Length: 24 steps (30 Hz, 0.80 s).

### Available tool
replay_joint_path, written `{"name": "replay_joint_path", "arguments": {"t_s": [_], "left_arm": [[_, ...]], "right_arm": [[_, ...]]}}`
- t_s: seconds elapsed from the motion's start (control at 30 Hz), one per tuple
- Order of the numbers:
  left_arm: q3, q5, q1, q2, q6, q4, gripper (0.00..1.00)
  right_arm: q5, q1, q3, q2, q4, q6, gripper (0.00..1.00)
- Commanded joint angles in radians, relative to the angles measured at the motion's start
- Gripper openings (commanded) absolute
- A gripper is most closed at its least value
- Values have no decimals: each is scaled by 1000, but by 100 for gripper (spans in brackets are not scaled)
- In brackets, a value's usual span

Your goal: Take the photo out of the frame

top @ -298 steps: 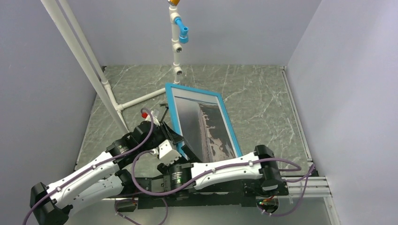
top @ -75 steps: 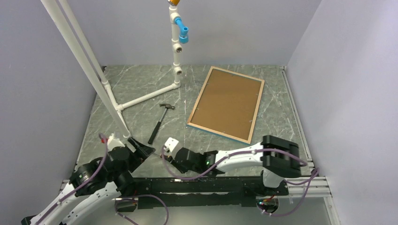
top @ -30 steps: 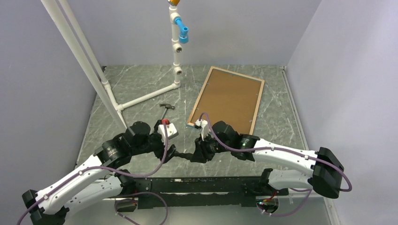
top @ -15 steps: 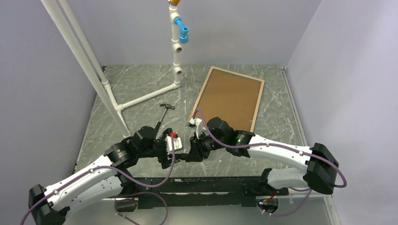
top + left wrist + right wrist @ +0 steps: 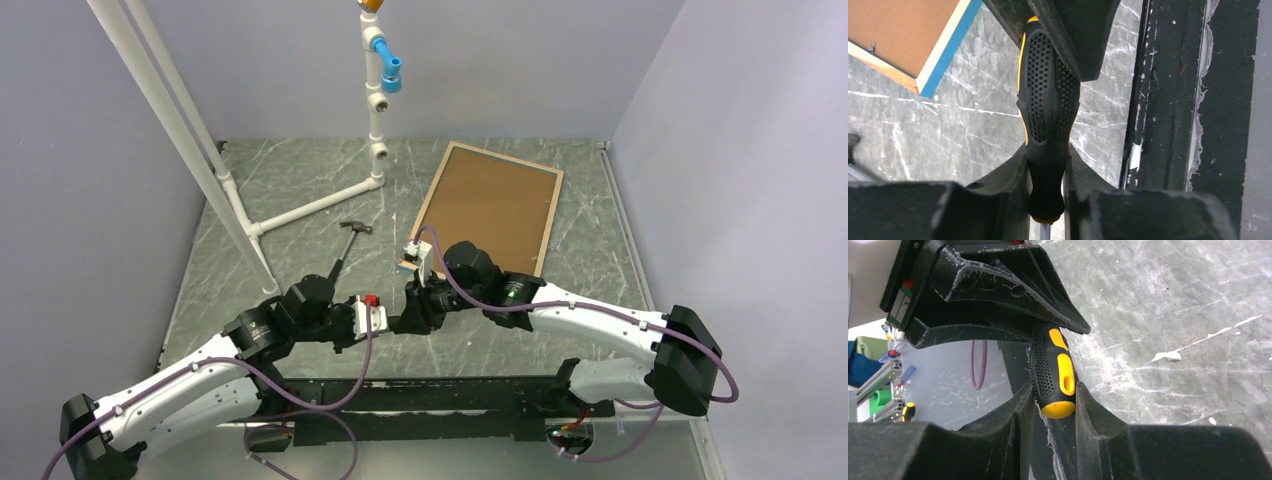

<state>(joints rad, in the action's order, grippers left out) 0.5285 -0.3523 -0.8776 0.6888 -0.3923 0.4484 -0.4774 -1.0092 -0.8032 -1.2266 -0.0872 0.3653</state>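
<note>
— What kind of place is pictured?
— A robotics lab test cell: a marbled green tabletop [image 5: 300, 175] is enclosed by plain pale walls [image 5: 520, 60], and a white pipe stand [image 5: 374, 120] is set at the back.
— What else is shown?
— The left arm [image 5: 170, 385] and right arm [image 5: 600, 322], both cabled, are bolted to a black rail [image 5: 430, 395]; an aluminium rack [image 5: 875, 382] with hand tools is glimpsed beyond.

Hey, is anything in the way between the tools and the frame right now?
Nothing lies on the table between them and the frame, which lies with its brown board facing up. But the left tool and the right tool are both clamped on one black-and-yellow handle.
</note>
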Motion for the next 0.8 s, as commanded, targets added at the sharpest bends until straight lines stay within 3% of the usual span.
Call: {"name": "replay_joint_path", "arguments": {"t_s": [0.0,0.03,0.1,0.13,0.2,0.37,0.53,0.67,0.77], "left_arm": [[29,56,12,1,3,-91,0],[29,55,12,3,10,-92,0],[27,47,12,2,27,-106,0],[27,44,12,-2,32,-110,0],[23,47,12,-11,31,-117,0],[22,31,12,-18,34,-116,0],[17,24,12,-46,56,-123,0],[13,23,12,-67,75,-140,0],[14,9,12,-66,93,-145,0]], "right_arm": [[21,-24,-59,-13,27,66,30],[39,-22,-64,-18,18,85,50],[70,-22,-66,-26,11,144,78],[85,-22,-60,-21,11,179,88],[70,-22,-11,1,73,249,98],[-2,-20,139,63,437,450,100],[47,-9,114,7,468,515,100],[9,-7,122,-59,609,579,99],[-12,10,129,-106,666,604,81]]}}
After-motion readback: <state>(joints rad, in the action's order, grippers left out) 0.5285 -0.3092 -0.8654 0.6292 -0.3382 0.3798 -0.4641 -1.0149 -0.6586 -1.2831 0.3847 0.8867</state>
